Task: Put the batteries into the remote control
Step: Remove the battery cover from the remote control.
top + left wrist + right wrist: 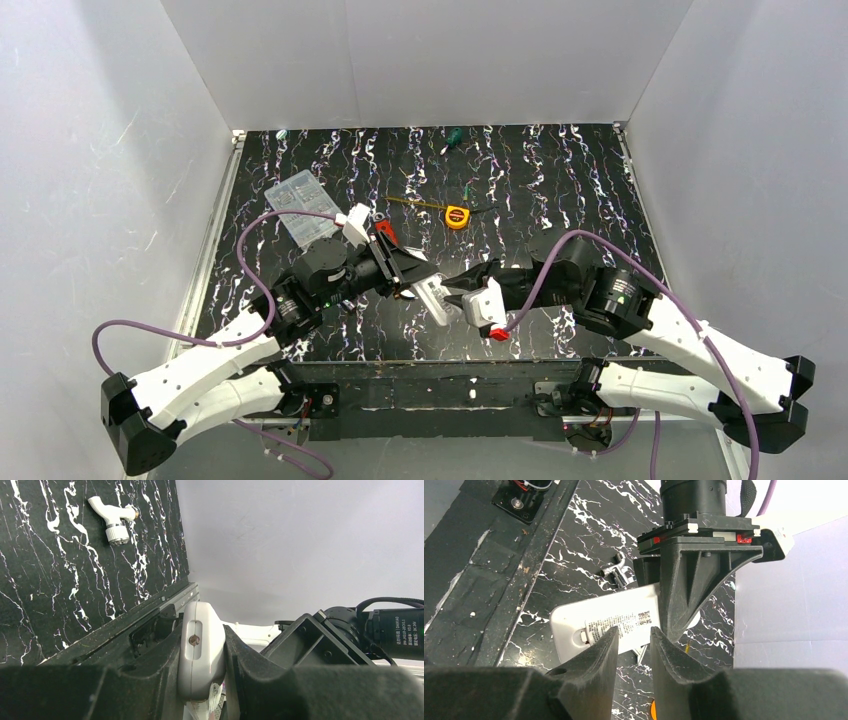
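My left gripper [418, 278] is shut on the white remote control [437, 302] and holds it above the table near the front edge. In the left wrist view the remote's rounded end [200, 650], with a slot and a screw, is clamped between the two fingers [202, 655]. In the right wrist view the remote [594, 625] shows its back with a printed label. My right gripper [633, 632] sits just in front of that back, jaws a little apart and empty; it also shows in the top view [458, 284]. No batteries are in view.
A clear plastic compartment box [297, 205] lies at the back left. A yellow tape measure [457, 216] and a green screwdriver [453, 137] lie further back. A white tap-shaped piece [112, 520] and shiny metal pieces [616, 572] lie on the black marbled table.
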